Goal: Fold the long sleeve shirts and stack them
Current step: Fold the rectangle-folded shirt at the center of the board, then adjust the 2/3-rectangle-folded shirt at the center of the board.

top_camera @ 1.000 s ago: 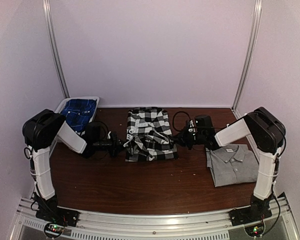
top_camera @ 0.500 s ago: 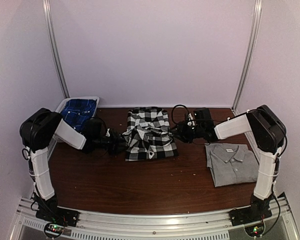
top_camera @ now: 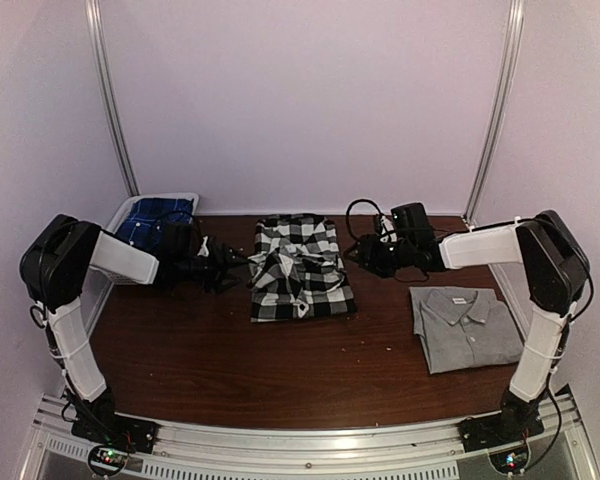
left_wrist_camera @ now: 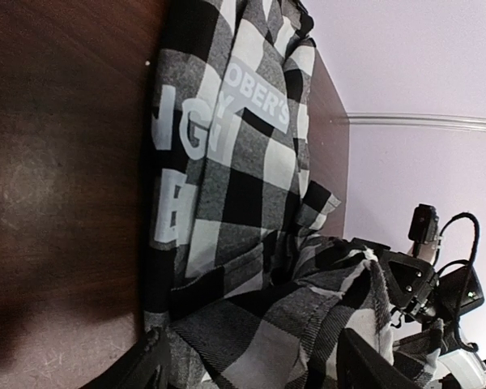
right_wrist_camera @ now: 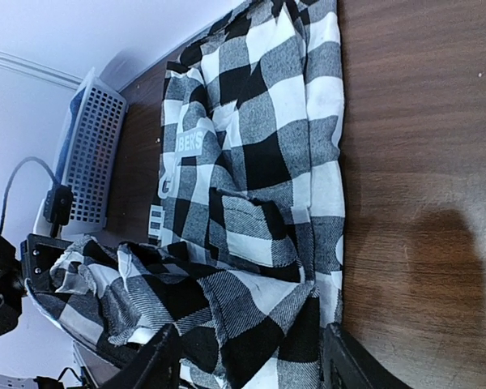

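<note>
Fingers (left_wrist_camera: 150,366) cropped at wrist-view edges; flannel shirt (top_camera: 300,272) lay bunched on surface (top_camera: 280,365) between left hand (top_camera: 232,268) and right hand (top_camera: 360,256), both spread apart, clamping nothing

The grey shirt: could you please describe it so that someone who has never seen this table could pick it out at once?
On the wooden table, look right, toward the near edge. A folded grey shirt lies flat there, collar toward the back wall. Unlike the black-and-white checked shirt at the centre, it is plain, with a button placket.
</note>
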Tool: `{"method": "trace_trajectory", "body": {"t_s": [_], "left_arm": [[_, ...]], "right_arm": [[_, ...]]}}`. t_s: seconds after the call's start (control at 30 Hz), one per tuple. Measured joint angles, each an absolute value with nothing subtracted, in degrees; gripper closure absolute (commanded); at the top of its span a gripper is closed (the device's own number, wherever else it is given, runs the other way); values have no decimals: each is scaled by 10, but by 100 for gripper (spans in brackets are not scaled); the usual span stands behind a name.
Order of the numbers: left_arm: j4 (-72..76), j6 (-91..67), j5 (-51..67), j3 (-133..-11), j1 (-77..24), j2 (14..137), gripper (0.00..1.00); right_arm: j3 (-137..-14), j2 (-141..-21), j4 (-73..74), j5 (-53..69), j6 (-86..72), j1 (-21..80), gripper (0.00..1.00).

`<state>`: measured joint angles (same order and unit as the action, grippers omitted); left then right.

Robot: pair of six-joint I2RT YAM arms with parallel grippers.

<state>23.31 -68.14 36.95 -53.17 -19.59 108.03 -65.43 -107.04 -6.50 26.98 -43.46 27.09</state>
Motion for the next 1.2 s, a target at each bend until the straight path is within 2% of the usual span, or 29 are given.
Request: {"method": "trace_trajectory", "body": {"t_s": [0.37, 0.67, 0.83, 1.0, 1.1, 1.2], "left_arm": [[106, -562, 304, -543, -191, 974, 30], [33, -496, 214, -502, -258, 843, 47], [17, -472, 176, -498, -324, 820, 57], [9, -456, 151, -500, -363, 830, 69], [4, -447, 141, -508, -375, 856, 72], [-5, -437, 134, -527, -379, 890, 74]], "right_arm": [[-634, -1013, 8, 222, -340, 336, 38], [-619, -1024, 23, 219, -344, 366, 42], [-649, -1076, 19, 219, -354, 366, 55], [-698, -1125, 19, 219, -369, 361, 80], [-733, -1141, 19, 220, -383, 356, 93], [-769, -1152, 17, 223, -394, 341, 99]]}}
